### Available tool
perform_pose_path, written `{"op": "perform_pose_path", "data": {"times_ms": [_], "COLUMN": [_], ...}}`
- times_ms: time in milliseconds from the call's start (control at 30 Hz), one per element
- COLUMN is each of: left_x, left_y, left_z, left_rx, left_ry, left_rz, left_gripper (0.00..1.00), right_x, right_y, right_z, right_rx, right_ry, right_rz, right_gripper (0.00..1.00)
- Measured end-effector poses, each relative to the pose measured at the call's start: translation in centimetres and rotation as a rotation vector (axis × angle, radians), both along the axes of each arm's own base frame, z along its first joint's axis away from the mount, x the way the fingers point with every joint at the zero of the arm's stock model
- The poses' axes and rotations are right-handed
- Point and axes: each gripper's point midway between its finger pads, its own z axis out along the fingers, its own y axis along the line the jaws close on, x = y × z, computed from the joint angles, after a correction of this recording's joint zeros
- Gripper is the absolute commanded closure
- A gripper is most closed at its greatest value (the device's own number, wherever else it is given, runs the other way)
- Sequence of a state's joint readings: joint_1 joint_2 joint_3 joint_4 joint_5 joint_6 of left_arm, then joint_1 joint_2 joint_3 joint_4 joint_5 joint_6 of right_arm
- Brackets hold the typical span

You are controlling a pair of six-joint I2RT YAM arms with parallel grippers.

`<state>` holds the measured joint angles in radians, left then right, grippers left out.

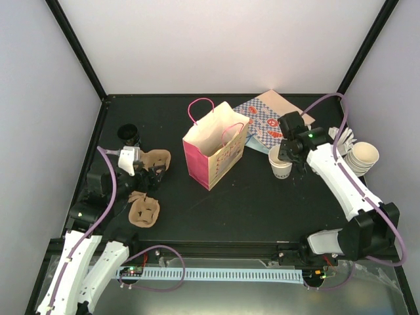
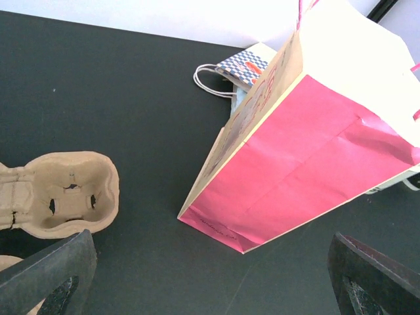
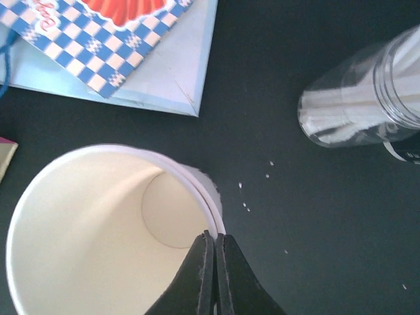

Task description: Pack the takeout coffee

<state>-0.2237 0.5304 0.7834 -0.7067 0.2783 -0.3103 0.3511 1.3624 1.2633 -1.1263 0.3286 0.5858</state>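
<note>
The takeout coffee [image 1: 281, 164] is a small white paper cup with a cream inside, to the right of the upright pink bag [image 1: 213, 149]. My right gripper [image 1: 287, 155] is shut on its rim. In the right wrist view the two fingertips [image 3: 214, 237] pinch the cup's wall [image 3: 92, 230], one inside and one outside. The cup is empty. My left gripper [image 1: 155, 173] stands open left of the pink bag [image 2: 308, 157], its fingers [image 2: 56, 275] wide apart with nothing between them.
Two brown pulp cup carriers [image 1: 157, 159] [image 1: 144, 210] lie by the left arm. A small black cup [image 1: 128, 134] stands behind them. Flat checkered bags [image 1: 262, 121] lie behind the coffee. A stack of cream cups [image 1: 362, 157] and a clear jar [image 3: 361, 98] stand at the right.
</note>
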Motion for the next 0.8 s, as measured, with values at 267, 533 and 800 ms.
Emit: {"op": "perform_pose_path", "data": {"times_ms": [267,533,800], "left_x": [0.0,0.0,-0.3], "left_y": [-0.2,-1.1,-2.5], "left_z": [0.1,0.1,-1.6], "left_rx": [-0.016,-0.073,-0.161], "left_ry": [0.003,0.021,0.105], "left_rz": [-0.009,-0.035,-0.084], "left_gripper": [0.01,0.01,0.01], "right_x": [0.3,-0.4,-0.9], "right_y": [0.9,1.5,0.4], "right_z": [0.6,1.4,2.6], "right_rx": [0.052,0.117,0.056], "right_ry": [-0.045,-0.079,-0.094], "right_rz": [0.042,0.080,0.079], "right_gripper": [0.99,0.99,0.99]}}
